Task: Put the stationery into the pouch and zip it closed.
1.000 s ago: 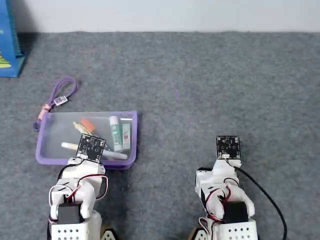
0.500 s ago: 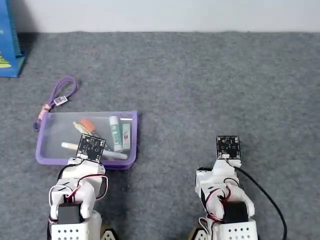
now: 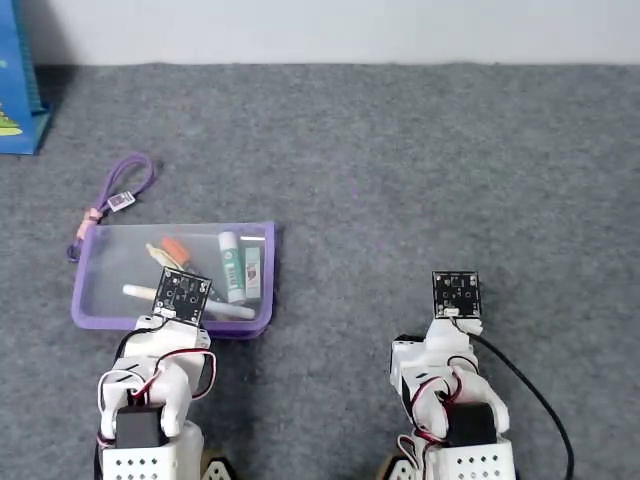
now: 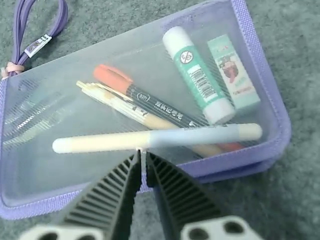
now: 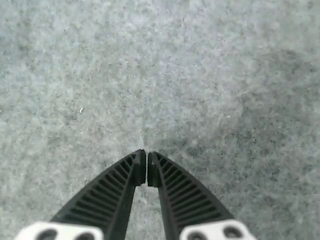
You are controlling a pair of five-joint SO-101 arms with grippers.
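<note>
**Holding both grippers closed over the carpet, stationery lying in the pouch**

The left gripper (image 4: pixel 142 159) is hanging with its jaws pressed together on nothing, its tips sitting just above the near edge of the pouch (image 4: pixel 278 131). Just beyond those tips, a long pale pen (image 4: pixel 155 137) is lying inside the pouch along that edge. Farther in, an orange-capped marker (image 4: pixel 150 102) and a cream pen (image 4: pixel 107 96) are lying side by side at a slant, running under the pale pen. A green-and-white glue stick (image 4: pixel 199 75) and a mint eraser (image 4: pixel 233 72) are resting next to each other at one end. All of these are showing through the clear mesh face; whether the zip is drawn cannot be told. A purple strap (image 4: pixel 40 25) is trailing from the pouch's far corner onto the grey carpet (image 5: pixel 200 75).

The right gripper (image 5: pixel 146 167) is likewise closed with nothing between its jaws, pointing down at bare carpet, well apart from the pouch. In the high view a blue box (image 3: pixel 15 85) is standing at the carpet's far corner.
</note>
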